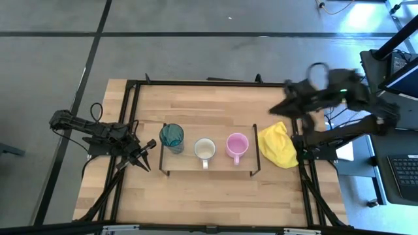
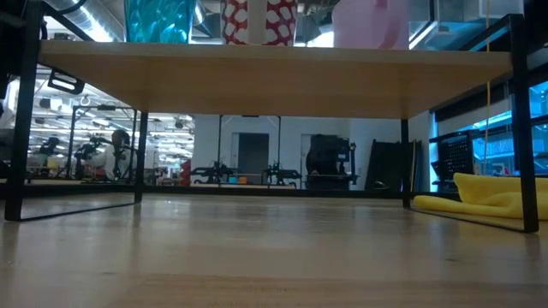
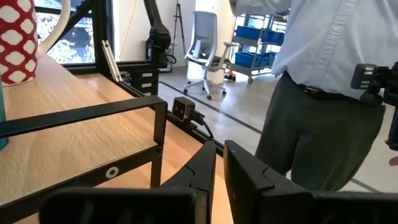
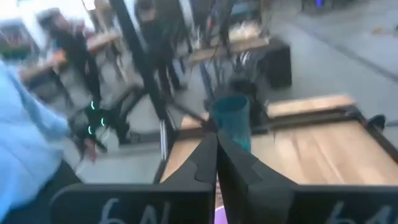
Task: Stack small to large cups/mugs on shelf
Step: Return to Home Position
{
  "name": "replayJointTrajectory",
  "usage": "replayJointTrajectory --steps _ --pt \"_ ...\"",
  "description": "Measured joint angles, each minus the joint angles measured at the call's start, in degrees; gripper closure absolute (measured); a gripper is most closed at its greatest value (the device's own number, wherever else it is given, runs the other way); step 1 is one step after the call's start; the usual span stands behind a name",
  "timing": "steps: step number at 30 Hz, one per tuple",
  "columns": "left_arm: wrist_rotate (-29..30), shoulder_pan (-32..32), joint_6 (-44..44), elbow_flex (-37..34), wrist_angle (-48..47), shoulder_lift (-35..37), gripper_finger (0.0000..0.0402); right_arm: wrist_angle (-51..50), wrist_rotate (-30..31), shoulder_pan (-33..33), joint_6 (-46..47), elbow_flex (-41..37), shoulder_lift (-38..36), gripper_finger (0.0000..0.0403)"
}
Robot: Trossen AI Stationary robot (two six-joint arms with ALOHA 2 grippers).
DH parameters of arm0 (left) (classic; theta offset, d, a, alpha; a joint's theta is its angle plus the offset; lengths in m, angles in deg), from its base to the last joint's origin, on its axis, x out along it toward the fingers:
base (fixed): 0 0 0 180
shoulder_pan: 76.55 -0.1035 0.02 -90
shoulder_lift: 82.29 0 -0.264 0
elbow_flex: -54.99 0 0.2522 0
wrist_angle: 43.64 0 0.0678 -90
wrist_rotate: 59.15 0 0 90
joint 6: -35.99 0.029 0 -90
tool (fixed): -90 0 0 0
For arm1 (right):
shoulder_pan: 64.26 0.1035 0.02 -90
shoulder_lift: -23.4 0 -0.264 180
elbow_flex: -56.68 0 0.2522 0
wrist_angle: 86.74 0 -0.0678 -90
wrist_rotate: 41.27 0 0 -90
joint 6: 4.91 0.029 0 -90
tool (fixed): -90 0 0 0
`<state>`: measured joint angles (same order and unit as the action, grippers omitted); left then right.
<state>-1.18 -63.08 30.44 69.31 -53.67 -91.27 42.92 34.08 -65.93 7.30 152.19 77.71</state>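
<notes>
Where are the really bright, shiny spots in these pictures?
High view: a pale patch of glare lies on the floor past the table's far right corner. Low view: bright light glows just beside the pink mug. Left wrist view: a bright window shines behind the red-and-white mug.

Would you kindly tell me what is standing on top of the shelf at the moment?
On the shelf stand a teal tumbler, a white mug and a pink mug, in a row. Its surface beneath each is covered.
</notes>
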Motion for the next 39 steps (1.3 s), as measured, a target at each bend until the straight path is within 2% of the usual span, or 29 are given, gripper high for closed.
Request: replayJointTrajectory --steps 3,7,12,21,25,39 --pt "0.0 0.0 0.0 0.0 0.0 0.0 0.0374 3.8 0.4 0.2 2.9 -5.2 -7.3 0.0390" --pt "0.0 0.0 0.0 0.0 0.0 0.0 0.0374 5.1 -0.2 1.0 4.5 -11.1 -13.4 0.0390" --pt "0.0 0.0 0.0 0.0 0.0 0.0 0.0374 4.9 4.3 1.0 5.8 -18.3 -21.2 0.0390" --pt "0.0 0.0 0.0 0.0 0.0 0.0 0.0374 16.1 5.7 1.0 7.9 -33.7 -34.0 0.0390" --pt "0.0 0.0 0.0 0.0 0.0 0.0 0.0374 19.6 6.0 0.9 8.8 -40.0 -38.2 0.0390" --pt "0.0 0.0 0.0 0.0 0.0 0.0 0.0374 43.4 6.1 1.0 7.0 -58.5 -50.0 0.0390"
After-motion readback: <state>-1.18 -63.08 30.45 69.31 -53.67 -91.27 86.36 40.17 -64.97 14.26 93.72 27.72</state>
